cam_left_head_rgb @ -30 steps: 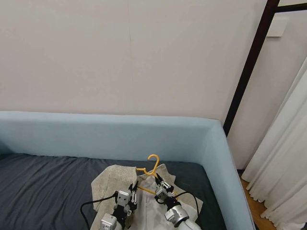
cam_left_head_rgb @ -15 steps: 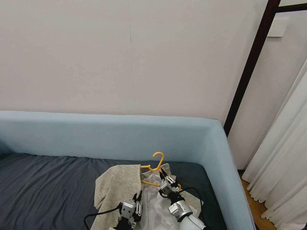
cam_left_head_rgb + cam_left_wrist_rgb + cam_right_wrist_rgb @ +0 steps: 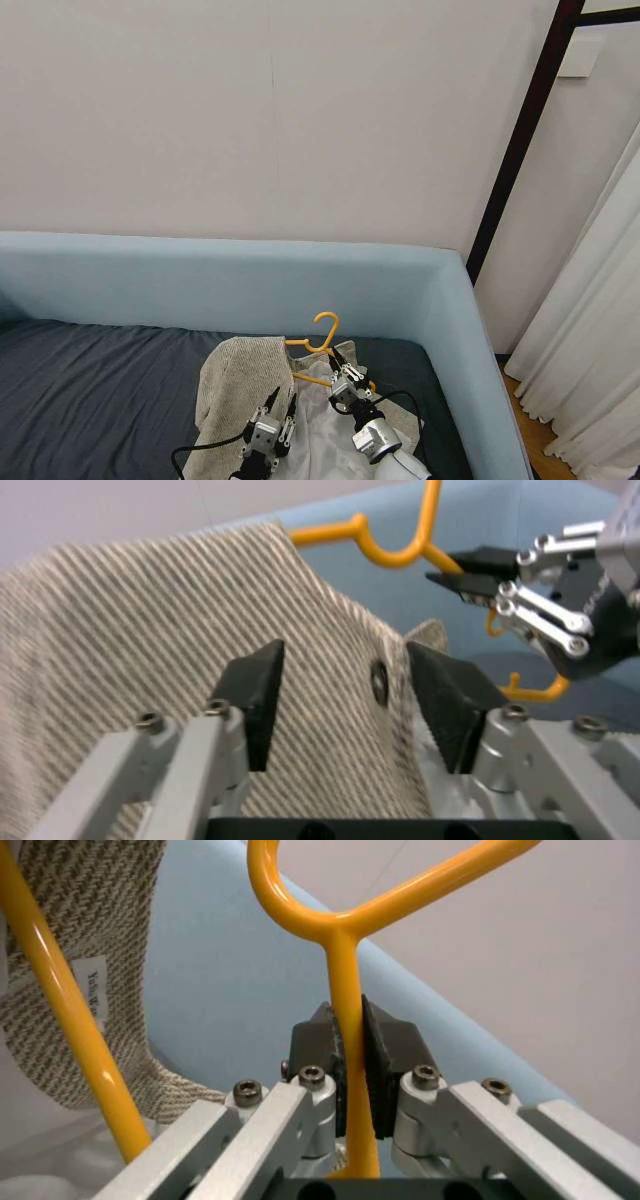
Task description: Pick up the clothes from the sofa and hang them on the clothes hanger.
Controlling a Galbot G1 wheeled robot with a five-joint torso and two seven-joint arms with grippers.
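Observation:
A beige knitted garment [image 3: 235, 375] lies partly draped on a yellow hanger [image 3: 322, 338] over the sofa's dark seat. My right gripper [image 3: 344, 377] is shut on the hanger's stem [image 3: 347, 990] just under the hook, holding it upright. In the right wrist view the knit fabric [image 3: 90, 922] hangs over one hanger arm. My left gripper [image 3: 277, 404] is open just below the garment's shoulder. In the left wrist view its fingers [image 3: 252, 697] frame the striped knit [image 3: 150, 645] and a dark button [image 3: 380, 682], with the right gripper [image 3: 470, 568] beyond.
The light blue sofa back [image 3: 230, 280] runs behind the work and its side arm [image 3: 470, 360] rises at the right. A dark post [image 3: 515, 140] and white curtains [image 3: 590, 340] stand past the sofa's right end. Dark cushion [image 3: 90, 400] spreads to the left.
The hanger has risen with the right gripper, pulling the garment's shoulder up off the seat. The left gripper dipped, then opened against the knit.

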